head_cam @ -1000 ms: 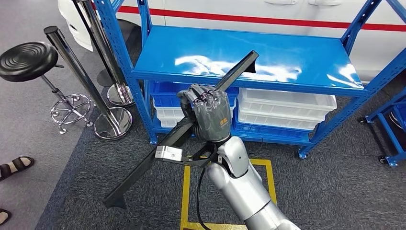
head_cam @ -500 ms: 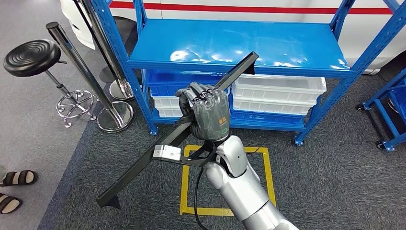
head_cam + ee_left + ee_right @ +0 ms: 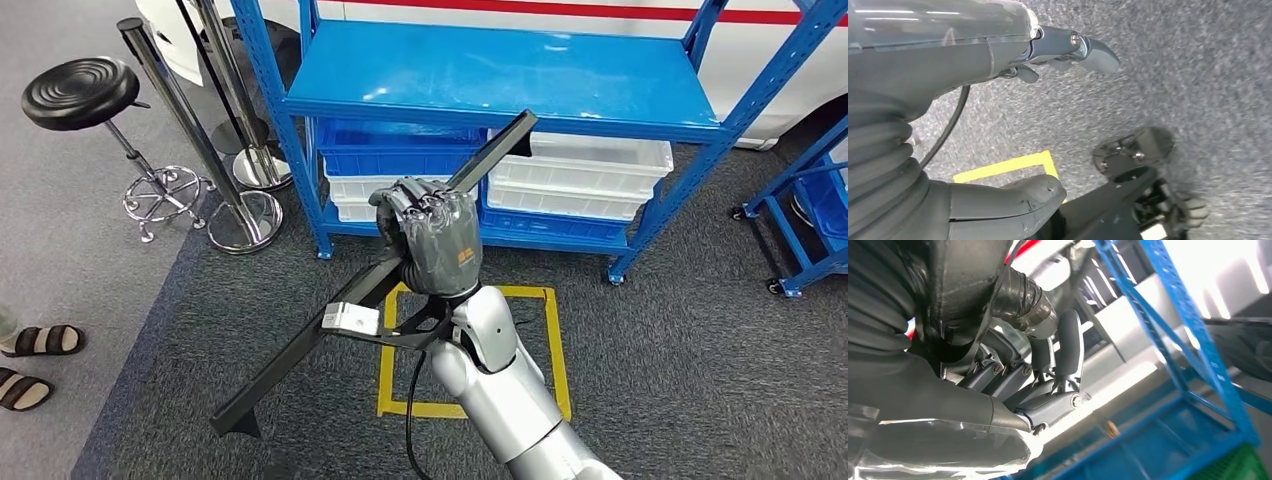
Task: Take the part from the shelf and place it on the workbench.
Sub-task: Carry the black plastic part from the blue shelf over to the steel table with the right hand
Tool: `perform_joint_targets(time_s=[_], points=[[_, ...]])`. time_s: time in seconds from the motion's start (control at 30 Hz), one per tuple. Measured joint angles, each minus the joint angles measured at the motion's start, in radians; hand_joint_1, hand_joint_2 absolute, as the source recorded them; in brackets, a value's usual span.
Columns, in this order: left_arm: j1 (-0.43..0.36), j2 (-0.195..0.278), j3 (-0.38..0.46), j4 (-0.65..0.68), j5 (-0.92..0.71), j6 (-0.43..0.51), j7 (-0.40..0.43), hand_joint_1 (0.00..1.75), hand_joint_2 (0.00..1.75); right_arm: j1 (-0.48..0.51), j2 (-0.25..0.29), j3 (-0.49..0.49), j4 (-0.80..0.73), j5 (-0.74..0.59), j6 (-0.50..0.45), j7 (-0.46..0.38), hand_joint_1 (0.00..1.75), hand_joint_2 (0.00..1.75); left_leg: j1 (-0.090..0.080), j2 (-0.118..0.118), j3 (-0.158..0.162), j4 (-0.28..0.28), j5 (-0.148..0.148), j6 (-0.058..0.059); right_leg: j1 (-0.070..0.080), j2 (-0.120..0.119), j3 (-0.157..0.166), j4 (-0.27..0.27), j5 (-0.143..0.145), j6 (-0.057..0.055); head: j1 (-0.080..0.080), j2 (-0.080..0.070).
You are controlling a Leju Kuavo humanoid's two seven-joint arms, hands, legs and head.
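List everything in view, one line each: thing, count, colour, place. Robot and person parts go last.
Part: one, black, long bar held aslant in front of the shelf.
Shelf: one, blue, behind the part.
Bins: several, white and blue, under the shelf top.
Stool: one, black seat, far left.
Posts: two, chrome, beside the stool.
Floor square: one, yellow outline, on grey carpet.
Person's feet: two, in dark sandals, left edge.
Right hand: one, dark grey, grips the part.
Left hand: one, grey, over the carpet.

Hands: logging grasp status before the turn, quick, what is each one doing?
Right hand: grips the long black part.
Left hand: holds nothing visible; it is open.
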Motion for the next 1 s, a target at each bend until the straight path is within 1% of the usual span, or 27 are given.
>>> perform_joint_targets(time_s=[0.03, 0.07, 0.1, 0.13, 0.17, 0.23, 0.27, 0.3, 0.33, 0.37, 0.4, 0.43, 0.47, 0.5, 0.53, 0.57, 0.6, 0.63, 0.67, 0.7, 0.77, 0.8, 0.83, 0.9, 0.93, 0.97, 1.0], points=[[0.0, 0.0, 0.0, 0.0, 0.005, 0.0, -0.003, 0.0, 1.75, -0.001, -0.001, 0.002, 0.005, -0.009, 0.0, 0.007, 1.75, 1.75, 0.002, 0.0, -0.015, 0.009, 0.005, -0.003, -0.004, 0.0, 0.04, -0.041, 0.027, 0.003, 0.0, 0.0], [0.001, 0.0, 0.0, 0.0, 0.009, 0.0, -0.007, 0.0, 1.75, -0.002, -0.001, 0.006, 0.01, -0.018, 0.0, 0.012, 1.75, 1.75, 0.005, -0.001, -0.028, 0.019, 0.008, -0.007, -0.007, 0.0, 0.087, -0.104, 0.039, 0.006, 0.0, 0.0], [0.0, 0.0, 0.0, 0.0, 0.012, 0.0, -0.011, 0.0, 1.75, -0.004, -0.001, 0.011, 0.014, -0.026, 0.0, 0.015, 1.75, 1.75, 0.005, -0.001, -0.041, 0.03, 0.01, -0.013, -0.006, 0.002, 0.13, -0.167, 0.039, 0.007, 0.0, 0.0], [0.0, 0.0, 0.001, 0.0, 0.015, 0.0, -0.014, 0.0, 1.75, -0.006, -0.002, 0.017, 0.018, -0.031, 0.0, 0.017, 1.75, 1.75, 0.005, -0.002, -0.052, 0.04, 0.014, -0.019, -0.004, 0.004, 0.16, -0.216, 0.033, 0.004, 0.0, 0.0], [0.0, 0.001, 0.001, 0.0, 0.017, 0.001, -0.016, 0.0, 1.75, -0.007, -0.003, 0.023, 0.021, -0.031, 0.0, 0.018, 1.75, 1.75, 0.004, -0.003, -0.059, 0.045, 0.018, -0.027, -0.001, 0.006, 0.172, -0.24, 0.02, 0.0, -0.001, 0.0], [0.004, 0.001, 0.001, 0.0, 0.02, 0.006, -0.016, 0.0, 1.75, -0.007, -0.005, 0.034, 0.027, -0.025, 0.0, 0.02, 1.75, 1.75, 0.003, -0.004, -0.064, 0.047, 0.03, -0.042, 0.003, 0.008, 0.167, -0.244, 0.023, -0.016, -0.001, 0.0], [0.006, 0.002, 0.002, 0.0, 0.02, 0.009, -0.015, 0.0, 1.75, -0.007, -0.006, 0.039, 0.029, -0.023, 0.0, 0.02, 1.75, 1.75, 0.005, -0.005, -0.068, 0.051, 0.024, -0.048, 0.002, 0.006, 0.162, -0.246, 0.03, -0.027, -0.001, 0.0], [0.008, 0.002, 0.002, 0.0, 0.021, 0.01, -0.014, 0.0, 1.75, -0.007, -0.006, 0.044, 0.032, -0.021, 0.0, 0.019, 1.75, 1.75, 0.007, -0.006, -0.076, 0.067, 0.002, -0.052, 0.002, 0.004, 0.155, -0.247, 0.039, -0.039, -0.001, 0.0], [0.01, 0.004, 0.002, 0.0, 0.021, 0.011, -0.013, 0.0, 1.75, -0.007, -0.006, 0.048, 0.033, -0.021, 0.0, 0.019, 1.75, 1.75, 0.008, -0.007, -0.088, 0.101, -0.036, -0.056, 0.0, 0.002, 0.146, -0.25, 0.049, -0.05, -0.001, 0.0], [0.011, 0.005, 0.002, 0.0, 0.021, 0.011, -0.013, 0.0, 1.75, -0.006, -0.006, 0.052, 0.035, -0.022, 0.0, 0.019, 1.75, 1.75, 0.009, -0.007, -0.104, 0.154, -0.087, -0.058, 0.002, 0.0, 0.135, -0.25, 0.06, -0.058, -0.001, 0.0], [0.012, 0.005, 0.002, 0.0, 0.021, 0.011, -0.013, 0.0, 1.75, -0.006, -0.006, 0.055, 0.037, -0.022, 0.0, 0.018, 1.75, 1.75, 0.009, -0.007, -0.12, 0.221, -0.135, -0.06, 0.004, 0.0, 0.121, -0.249, 0.07, -0.063, -0.001, 0.0], [0.012, 0.006, 0.002, 0.0, 0.021, 0.011, -0.013, 0.0, 1.75, -0.004, -0.007, 0.058, 0.038, -0.023, 0.0, 0.018, 1.75, 1.75, 0.009, -0.007, -0.131, 0.284, -0.166, -0.061, 0.008, -0.001, 0.107, -0.248, 0.082, -0.065, -0.001, 0.0], [0.013, 0.006, 0.002, 0.0, 0.021, 0.011, -0.013, 0.0, 1.75, -0.003, -0.007, 0.059, 0.039, -0.024, 0.0, 0.018, 1.75, 1.75, 0.008, -0.007, -0.131, 0.326, -0.175, -0.06, 0.011, -0.001, 0.091, -0.247, 0.093, -0.066, -0.001, 0.0], [0.013, 0.007, 0.002, 0.0, 0.022, 0.011, -0.014, 0.0, 1.75, -0.002, -0.008, 0.061, 0.04, -0.025, 0.0, 0.016, 1.75, 1.75, 0.007, -0.007, -0.117, 0.339, -0.162, -0.057, 0.015, -0.002, 0.076, -0.245, 0.104, -0.066, -0.002, 0.0], [0.013, 0.008, 0.002, 0.0, 0.022, 0.011, -0.014, 0.0, 1.75, -0.001, -0.008, 0.062, 0.041, -0.026, 0.0, 0.014, 1.75, 1.75, 0.006, -0.008, -0.085, 0.316, -0.135, -0.051, 0.018, -0.002, 0.061, -0.244, 0.115, -0.067, -0.001, 0.0], [0.012, 0.008, 0.002, 0.0, 0.023, 0.011, -0.015, 0.0, 1.75, -0.001, -0.008, 0.063, 0.041, -0.028, 0.0, 0.01, 1.75, 1.75, 0.002, -0.008, -0.037, 0.262, -0.11, -0.043, 0.021, -0.001, 0.049, -0.242, 0.126, -0.066, -0.001, 0.0], [0.011, 0.01, 0.002, -0.001, 0.024, 0.011, -0.016, 0.0, 1.75, -0.001, -0.008, 0.064, 0.039, -0.028, 0.0, 0.006, 1.75, 1.75, -0.002, -0.009, 0.019, 0.187, -0.104, -0.033, 0.024, 0.0, 0.04, -0.241, 0.137, -0.065, -0.001, 0.0], [0.009, 0.012, 0.002, -0.001, 0.024, 0.012, -0.017, 0.0, 1.75, -0.001, -0.008, 0.065, 0.038, -0.027, 0.0, 0.003, 1.75, 1.75, -0.007, -0.009, 0.07, 0.113, -0.109, -0.026, 0.024, 0.0, 0.033, -0.241, 0.147, -0.062, -0.001, 0.0], [0.008, 0.013, 0.002, -0.001, 0.025, 0.012, -0.018, 0.0, 1.75, -0.002, -0.008, 0.067, 0.036, -0.025, 0.0, 0.002, 1.75, 1.75, -0.012, -0.01, 0.103, 0.059, -0.119, -0.02, 0.023, -0.001, 0.032, -0.244, 0.157, -0.057, -0.001, 0.0], [0.007, 0.014, 0.002, -0.001, 0.027, 0.012, -0.02, 0.0, 1.75, -0.003, -0.008, 0.071, 0.035, -0.024, 0.0, 0.001, 1.75, 1.75, -0.016, -0.011, 0.12, 0.025, -0.127, -0.017, 0.021, -0.002, 0.031, -0.249, 0.169, -0.051, -0.001, 0.0], [0.008, 0.012, 0.003, -0.001, 0.031, 0.012, -0.022, 0.0, 1.75, -0.004, -0.008, 0.077, 0.035, -0.023, 0.0, 0.001, 1.75, 1.75, -0.016, -0.009, 0.111, 0.007, -0.103, -0.011, 0.018, -0.002, 0.03, -0.263, 0.187, -0.038, -0.001, 0.0], [0.008, 0.011, 0.003, -0.001, 0.033, 0.012, -0.022, 0.0, 1.75, -0.005, -0.009, 0.08, 0.035, -0.023, 0.0, 0.001, 1.75, 1.75, -0.014, -0.007, 0.103, 0.001, -0.087, -0.005, 0.018, -0.001, 0.024, -0.259, 0.172, -0.032, -0.001, 0.0], [0.008, 0.01, 0.003, 0.0, 0.034, 0.012, -0.023, 0.0, 1.75, -0.004, -0.009, 0.081, 0.036, -0.023, 0.0, 0.001, 1.75, 1.75, -0.01, -0.005, 0.089, -0.004, -0.069, 0.002, 0.017, 0.0, 0.014, -0.238, 0.134, -0.026, -0.001, 0.0], [0.007, 0.007, 0.004, 0.0, 0.035, 0.012, -0.023, 0.0, 1.75, -0.005, -0.01, 0.082, 0.036, -0.022, 0.0, 0.001, 1.75, 1.75, -0.008, -0.002, 0.055, -0.005, -0.037, 0.011, 0.013, 0.002, -0.01, -0.134, 0.016, -0.017, -0.001, 0.0], [0.006, 0.006, 0.004, 0.0, 0.036, 0.011, -0.023, 0.0, 1.75, -0.004, -0.01, 0.083, 0.036, -0.023, 0.0, 0.001, 1.75, 1.75, -0.008, -0.002, 0.035, -0.002, -0.023, 0.011, 0.011, 0.001, -0.02, -0.065, -0.026, -0.013, -0.001, 0.0], [0.007, 0.005, 0.004, 0.0, 0.037, 0.01, -0.023, 0.0, 1.75, -0.004, -0.012, 0.085, 0.037, -0.028, 0.0, 0.001, 1.75, 1.75, -0.007, -0.001, 0.014, 0.001, -0.009, 0.009, 0.009, 0.001, -0.023, -0.005, -0.039, -0.009, -0.001, 0.0], [0.008, 0.003, 0.004, 0.0, 0.038, 0.01, -0.023, 0.0, 1.75, -0.003, -0.013, 0.088, 0.037, -0.037, 0.001, 0.001, 1.75, 1.75, -0.007, -0.001, -0.008, 0.006, 0.004, 0.007, 0.007, 0.001, -0.014, 0.031, -0.026, -0.005, -0.001, 0.0]])
